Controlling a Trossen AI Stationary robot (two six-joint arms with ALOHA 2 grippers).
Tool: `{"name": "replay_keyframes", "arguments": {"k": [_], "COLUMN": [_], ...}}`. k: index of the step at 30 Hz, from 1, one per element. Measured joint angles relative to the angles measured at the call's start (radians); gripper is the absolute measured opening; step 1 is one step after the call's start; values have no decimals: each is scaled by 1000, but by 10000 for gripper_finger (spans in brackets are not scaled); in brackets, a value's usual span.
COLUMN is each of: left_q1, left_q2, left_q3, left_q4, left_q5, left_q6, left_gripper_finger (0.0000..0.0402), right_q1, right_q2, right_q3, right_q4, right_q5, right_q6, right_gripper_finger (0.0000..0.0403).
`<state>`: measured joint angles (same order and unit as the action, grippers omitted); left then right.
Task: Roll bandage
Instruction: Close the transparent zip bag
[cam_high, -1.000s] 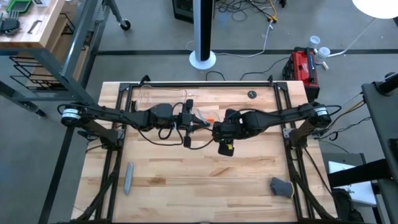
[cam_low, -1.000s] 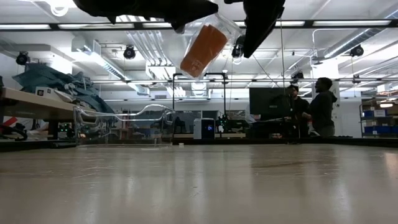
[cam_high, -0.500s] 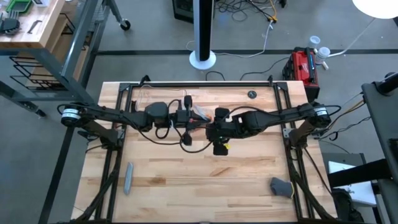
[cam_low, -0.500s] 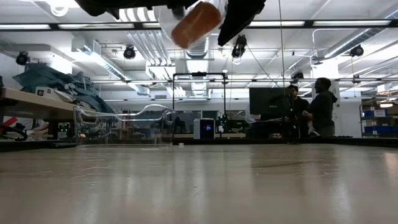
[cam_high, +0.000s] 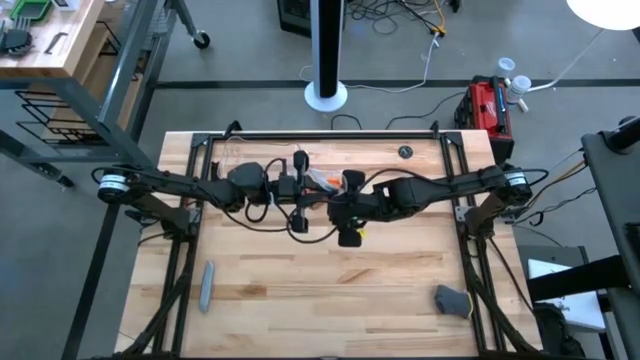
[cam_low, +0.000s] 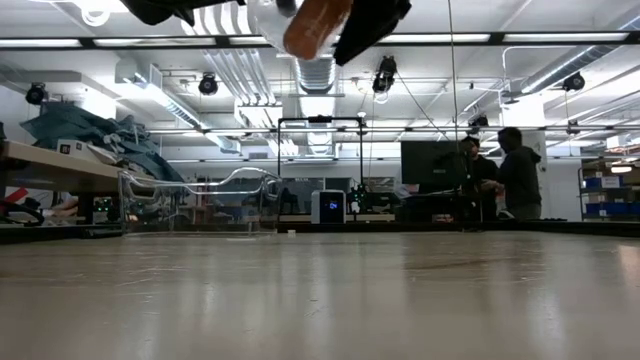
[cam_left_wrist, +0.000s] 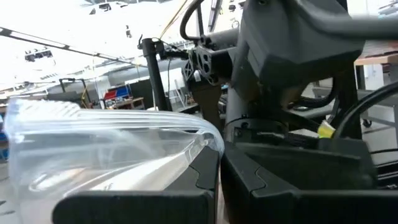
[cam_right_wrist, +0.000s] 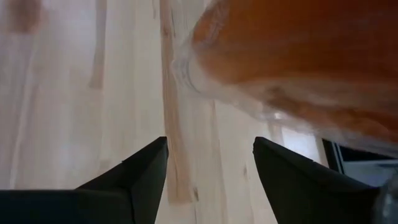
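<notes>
The orange bandage (cam_low: 315, 22) sits as a stubby roll inside crinkled clear plastic wrap (cam_left_wrist: 93, 149), high above the table's middle. In the high view it shows as an orange spot (cam_high: 322, 182) between the two arms. My left gripper (cam_high: 303, 192) is shut on the wrap. My right gripper (cam_right_wrist: 211, 149) is open just right of the package, its fingers apart with the wrapped bandage (cam_right_wrist: 292, 56) ahead of their tips. I cannot see it touch the package. My left gripper pinches an edge of the clear plastic wrap (cam_left_wrist: 204, 144) between its two fingers. The fingers come level from the table's left. The wrap, with the bandage inside, is lifted well clear of the table.
A grey bar (cam_high: 206, 285) lies near the front left. A dark grey lump (cam_high: 452, 300) lies at the front right, and a small black round thing (cam_high: 405, 152) at the far edge. People (cam_low: 505, 170) stand in the room behind.
Both grippers have gone up and a little toward the table's left edge. The wrapped bandage has risen with the left gripper. It hung down tilted before and now sits higher and closer under the fingers.
</notes>
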<state>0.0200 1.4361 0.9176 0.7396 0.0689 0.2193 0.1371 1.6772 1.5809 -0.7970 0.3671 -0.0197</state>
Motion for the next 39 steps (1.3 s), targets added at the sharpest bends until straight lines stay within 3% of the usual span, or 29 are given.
{"name": "replay_keyframes", "arguments": {"k": [7, 16, 21, 29, 39], "left_q1": [-5, -5, -8, -6, -5], "left_q2": [-3, -1, -3, -12, -14], "left_q3": [2, 2, 0, -1, -1], "left_q4": [11, -2, -49, -210, -226], "left_q5": [-4, -17, -119, -367, -426], "left_q6": [0, 0, 33, 89, 112], "left_gripper_finger": [0, 0, 0, 0, 0], "right_q1": [1, 1, 15, 54, 115], "right_q2": [0, 0, -3, -7, -90], "right_q3": [-1, -1, -1, -8, -21], "right_q4": [126, 138, 81, 72, 40], "right_q5": [-7, -9, -172, -161, -163], "right_q6": [21, 45, 2, -9, -17], "right_gripper_finger": [219, 224, 234, 242, 232]}}
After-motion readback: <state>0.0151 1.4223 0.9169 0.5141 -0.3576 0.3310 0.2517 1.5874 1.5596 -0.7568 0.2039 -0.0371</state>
